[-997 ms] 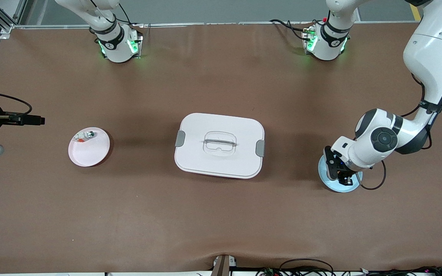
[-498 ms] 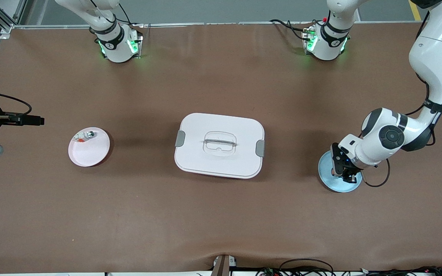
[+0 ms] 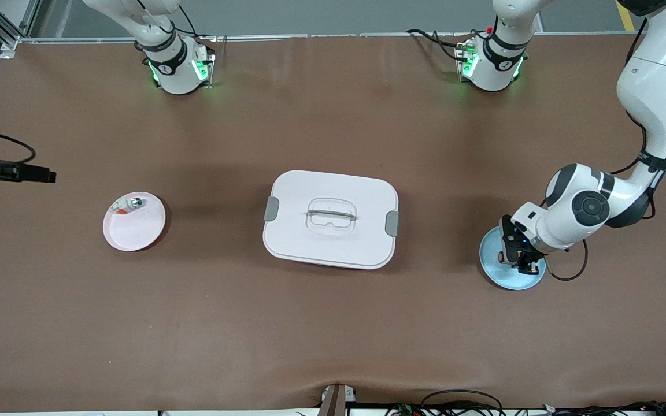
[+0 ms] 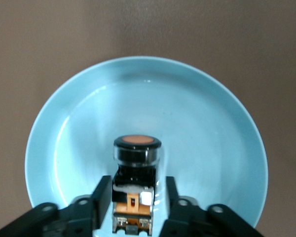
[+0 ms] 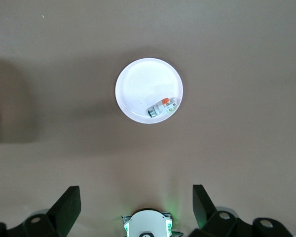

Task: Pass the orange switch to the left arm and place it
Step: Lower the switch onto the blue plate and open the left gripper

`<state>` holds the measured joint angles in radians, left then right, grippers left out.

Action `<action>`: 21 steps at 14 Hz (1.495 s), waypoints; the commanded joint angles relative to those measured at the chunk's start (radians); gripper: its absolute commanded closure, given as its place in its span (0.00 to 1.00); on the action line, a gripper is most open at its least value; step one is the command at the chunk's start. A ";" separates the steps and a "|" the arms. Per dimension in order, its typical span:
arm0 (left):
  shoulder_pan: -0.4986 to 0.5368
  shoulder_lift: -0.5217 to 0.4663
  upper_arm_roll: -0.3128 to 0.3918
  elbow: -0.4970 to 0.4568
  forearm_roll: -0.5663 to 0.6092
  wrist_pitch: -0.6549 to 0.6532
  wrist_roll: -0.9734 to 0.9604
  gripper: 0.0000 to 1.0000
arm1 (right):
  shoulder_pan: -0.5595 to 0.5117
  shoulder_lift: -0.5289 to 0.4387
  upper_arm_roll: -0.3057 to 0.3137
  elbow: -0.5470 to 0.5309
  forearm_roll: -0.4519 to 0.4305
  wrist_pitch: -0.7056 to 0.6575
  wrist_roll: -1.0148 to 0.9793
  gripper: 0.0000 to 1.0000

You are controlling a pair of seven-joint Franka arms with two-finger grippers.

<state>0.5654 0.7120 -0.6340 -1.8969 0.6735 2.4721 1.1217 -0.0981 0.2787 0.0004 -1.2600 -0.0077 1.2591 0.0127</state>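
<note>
The orange switch [image 4: 136, 158], black with a round orange cap, is over the light blue plate [image 4: 197, 123] between the fingers of my left gripper [image 4: 136, 190]. One finger lies against its body; a strip of plate shows between it and the other finger, so the jaws stand slightly open. In the front view the left gripper [image 3: 513, 257] is low over the blue plate [image 3: 506, 280] toward the left arm's end. The white box [image 3: 310, 242] stands mid-table. My right gripper [image 5: 136, 195] is open and empty, high above the table near the right arm's base.
A pink plate [image 3: 133, 234] toward the right arm's end holds a small silver-and-white part [image 3: 134, 203]; both also show in the right wrist view, the plate [image 5: 138, 89] and the part [image 5: 163, 107]. Both arm bases stand along the table edge farthest from the front camera.
The left hand shifted slightly toward the left arm's end over the blue plate, and the switch's orange came into sight. The right arm rose a little.
</note>
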 commanded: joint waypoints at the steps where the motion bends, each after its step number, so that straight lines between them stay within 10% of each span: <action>1: 0.019 -0.011 -0.006 0.005 0.014 0.011 -0.069 0.00 | -0.041 -0.036 0.021 -0.007 0.000 -0.020 -0.005 0.00; 9: 0.030 -0.066 -0.012 0.110 -0.185 -0.028 -0.299 0.00 | -0.034 -0.085 0.026 -0.024 0.002 -0.012 0.004 0.00; 21: -0.140 -0.039 -0.006 0.533 -0.345 -0.399 -0.673 0.00 | -0.014 -0.247 0.027 -0.210 0.023 0.128 -0.011 0.00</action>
<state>0.4732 0.6600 -0.6462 -1.4479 0.3410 2.1536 0.5595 -0.1124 0.0586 0.0275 -1.4354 0.0001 1.3710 0.0105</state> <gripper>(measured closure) 0.000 0.000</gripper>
